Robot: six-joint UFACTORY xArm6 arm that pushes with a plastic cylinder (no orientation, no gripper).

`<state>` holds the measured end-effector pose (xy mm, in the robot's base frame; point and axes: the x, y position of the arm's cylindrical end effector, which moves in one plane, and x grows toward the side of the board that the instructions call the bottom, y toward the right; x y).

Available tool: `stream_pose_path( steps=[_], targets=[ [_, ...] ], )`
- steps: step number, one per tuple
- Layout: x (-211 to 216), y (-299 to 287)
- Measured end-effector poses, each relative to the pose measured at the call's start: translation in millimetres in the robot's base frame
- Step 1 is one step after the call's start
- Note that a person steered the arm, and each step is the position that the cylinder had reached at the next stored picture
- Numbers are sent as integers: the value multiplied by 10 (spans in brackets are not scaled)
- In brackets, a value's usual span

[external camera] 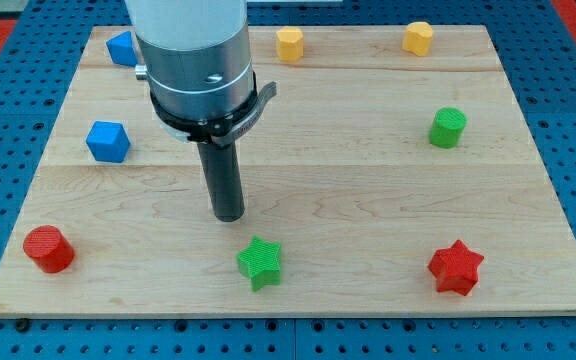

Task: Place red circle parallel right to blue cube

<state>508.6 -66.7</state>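
Observation:
The red circle [47, 248] is a short red cylinder near the board's bottom left corner. The blue cube [107, 141] sits above it at the left side. My tip [229, 214] rests on the board near the middle, to the right of both blocks and touching neither. It stands just above the green star [260, 262].
A second blue block [121, 47] lies at the top left, partly behind the arm. A yellow block [289, 44] and another yellow block [418, 38] lie along the top. A green cylinder [447, 127] is at the right, a red star [455, 267] at the bottom right. The wooden board [368, 190] ends on all sides.

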Motion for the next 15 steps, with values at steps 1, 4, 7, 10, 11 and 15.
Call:
stream_pose_path(
  steps=[1, 4, 7, 10, 11, 15],
  targets=[
    [-101, 27],
    [-140, 128],
    [-325, 106],
    [-936, 262],
    [-970, 262],
    [-1469, 305]
  ],
)
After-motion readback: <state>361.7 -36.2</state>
